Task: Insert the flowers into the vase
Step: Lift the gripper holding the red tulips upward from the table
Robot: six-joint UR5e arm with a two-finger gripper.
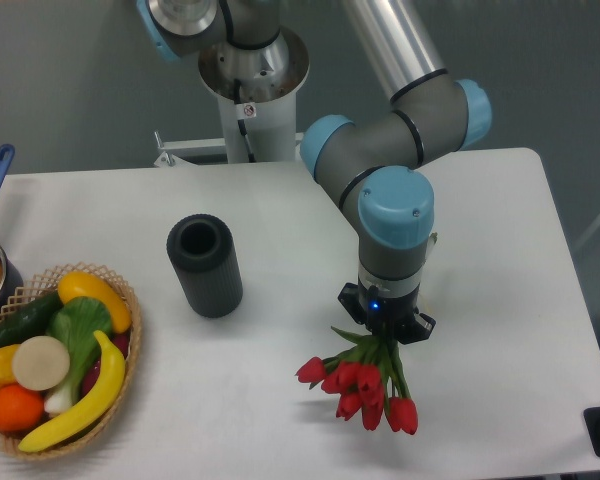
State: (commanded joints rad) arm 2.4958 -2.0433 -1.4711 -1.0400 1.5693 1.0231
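Here, gripper (385, 328) clasps red-budded flowers (365, 385); ribbed cylindrical vase (205, 265) apart.

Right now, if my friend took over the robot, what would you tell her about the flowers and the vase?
Gripper: down over the stem end of the flowers; it looks closed on them, but the fingers are hidden under the wrist, so I can't be sure.
Flowers: red tulips at the front of the table, buds pointing toward the camera and fanning out below the gripper.
Vase: dark ribbed cylinder standing upright, mouth open and empty, to the left of the flowers in the picture, beside the fruit basket.
Done: the gripper has reached the flowers.
Left: carry the bunch over the vase and lower the stems in.
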